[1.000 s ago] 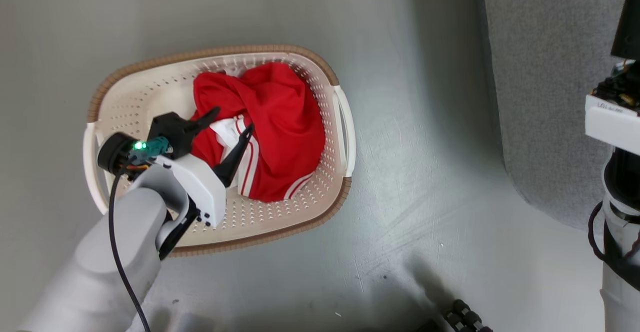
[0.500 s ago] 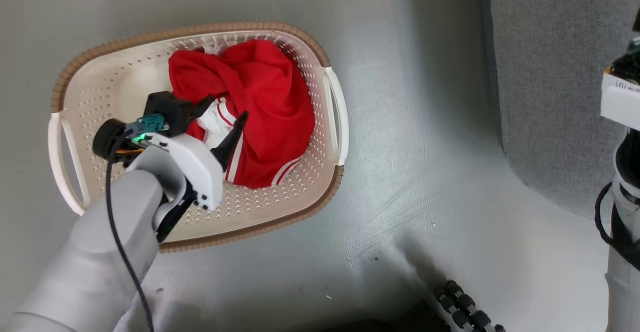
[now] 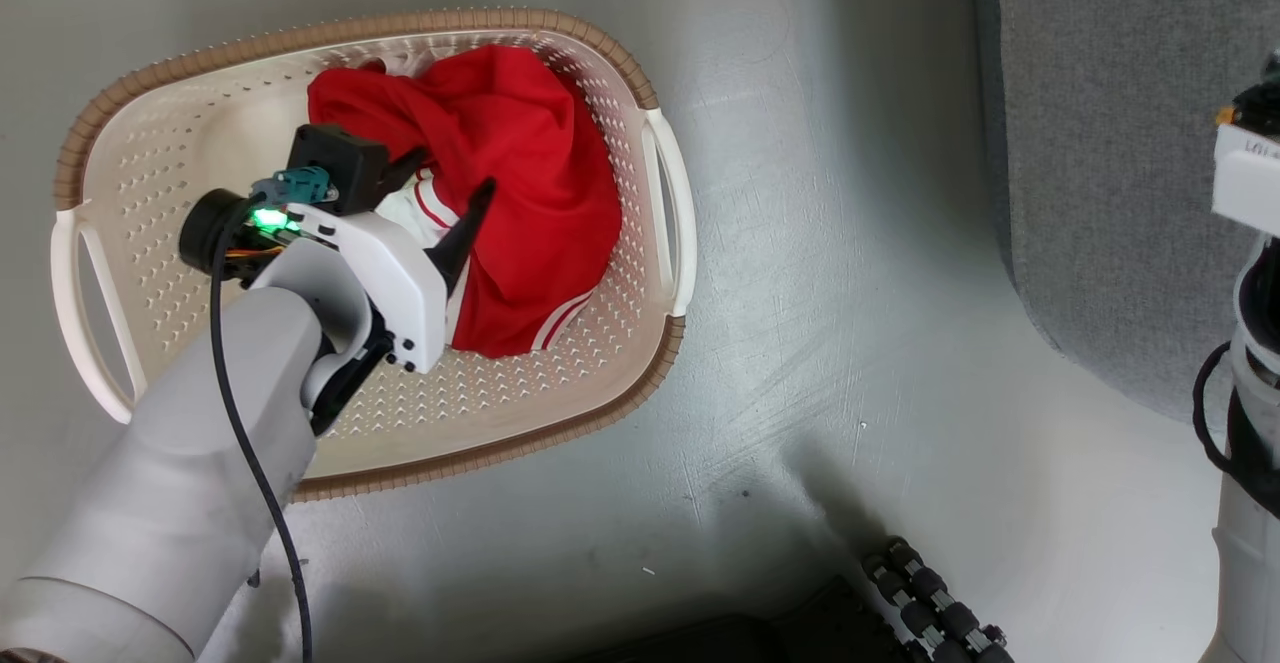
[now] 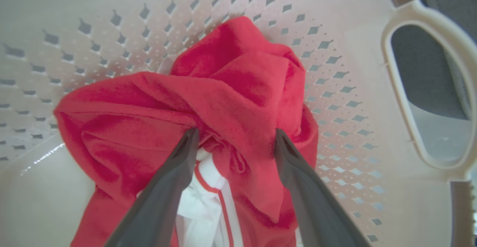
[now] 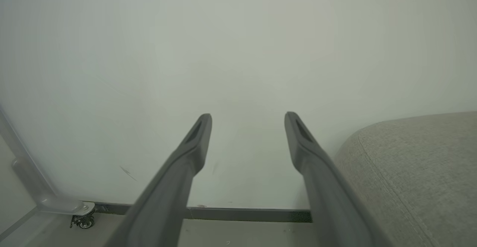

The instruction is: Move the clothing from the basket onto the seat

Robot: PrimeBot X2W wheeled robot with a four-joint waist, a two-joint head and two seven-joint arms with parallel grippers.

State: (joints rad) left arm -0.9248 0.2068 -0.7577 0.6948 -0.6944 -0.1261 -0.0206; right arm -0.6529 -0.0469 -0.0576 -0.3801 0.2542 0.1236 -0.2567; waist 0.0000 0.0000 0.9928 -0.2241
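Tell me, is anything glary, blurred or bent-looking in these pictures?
Head view: sharp, with glare streaks on the floor beside the basket and a dark shadow at the bottom. Left wrist view: wide-angle bending curves the basket's side; the left claw blurs near the lens. Right wrist view: flat, even light on a wall; the right claw blurs low down.

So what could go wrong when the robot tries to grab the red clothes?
The left hand is open around just one fold of the red clothes, so it might pinch only a bit and the rest could slip out. The clothes are bunched together, so a trailing part might snag on the basket rim or drop on the floor before the sofa.
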